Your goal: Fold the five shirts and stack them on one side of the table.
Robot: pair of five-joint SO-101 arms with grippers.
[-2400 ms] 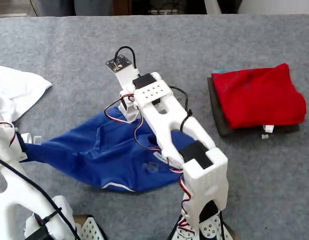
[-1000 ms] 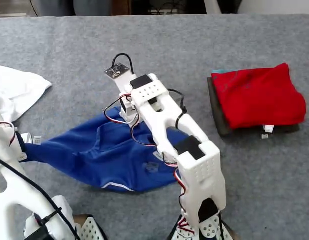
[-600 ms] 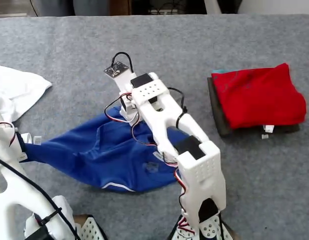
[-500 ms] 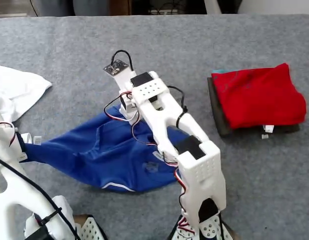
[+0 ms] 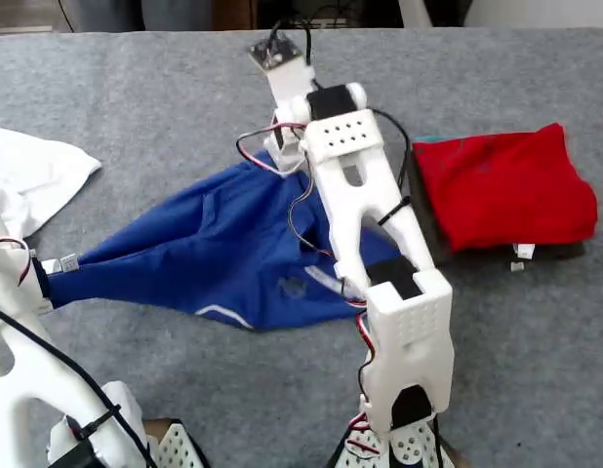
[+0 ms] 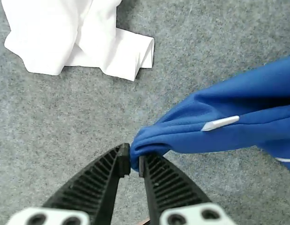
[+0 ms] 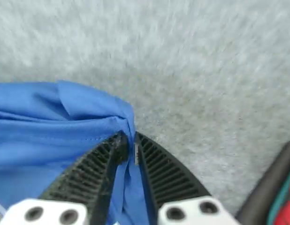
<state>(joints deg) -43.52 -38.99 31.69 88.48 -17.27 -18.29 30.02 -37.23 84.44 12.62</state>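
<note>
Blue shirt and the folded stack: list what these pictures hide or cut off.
- High view: the right arm covers part of the blue shirt, including the corner it grips.
- High view: the red shirt covers the dark layer beneath it, so the number of folded shirts cannot be told.
- High view: the white shirt is cut off by the left edge.
</note>
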